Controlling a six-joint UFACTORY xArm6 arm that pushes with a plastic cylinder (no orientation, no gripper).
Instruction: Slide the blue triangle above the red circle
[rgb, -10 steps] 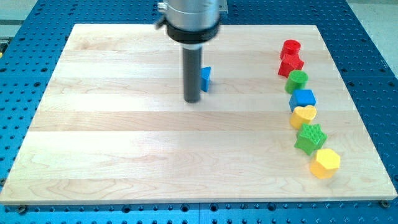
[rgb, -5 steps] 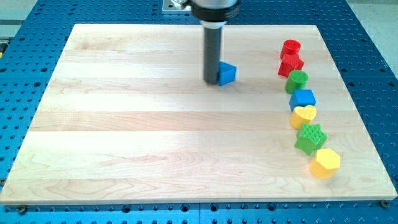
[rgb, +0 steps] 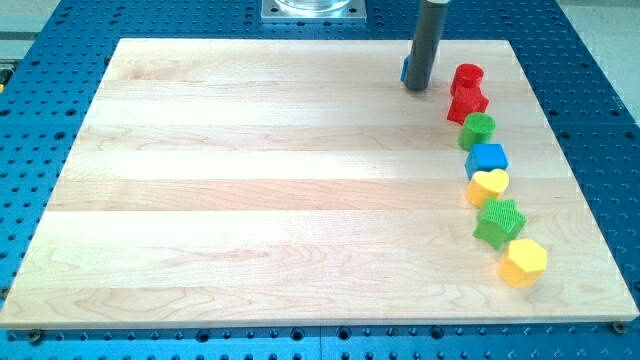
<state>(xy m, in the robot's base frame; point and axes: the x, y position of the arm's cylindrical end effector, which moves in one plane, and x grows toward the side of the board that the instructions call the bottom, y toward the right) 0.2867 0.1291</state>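
We carry no jaws to stand apart or together — only a straight dark rod, and its lower end, my tip (rgb: 417, 88), rests on the wooden board (rgb: 250, 200) near the view's top right. The rod's upper part runs out of the picture at the view's top, so we cannot see where it joins the arm. The blue triangle (rgb: 405, 70) sits pressed against the rod on the side toward the view's left, and almost all of it is hidden behind the rod; only a thin blue sliver shows, too little for us to make out its shape or which way it faces. Just beside my tip, toward the view's right, stands the red circle (rgb: 467, 76), apart from the rod, with a second red block (rgb: 467, 102) touching it below — its outline is jagged, but we cannot name the shape with certainty. From there a curved line of blocks runs away from my tip toward the view's bottom right: a green circle (rgb: 478, 129), a blue cube (rgb: 487, 159), a yellow heart (rgb: 488, 186), a green star (rgb: 499, 222) and a yellow hexagon (rgb: 523, 262), each close to or touching its neighbour. At the view's top a grey metal plate (rgb: 312, 9) is cut off by the frame.
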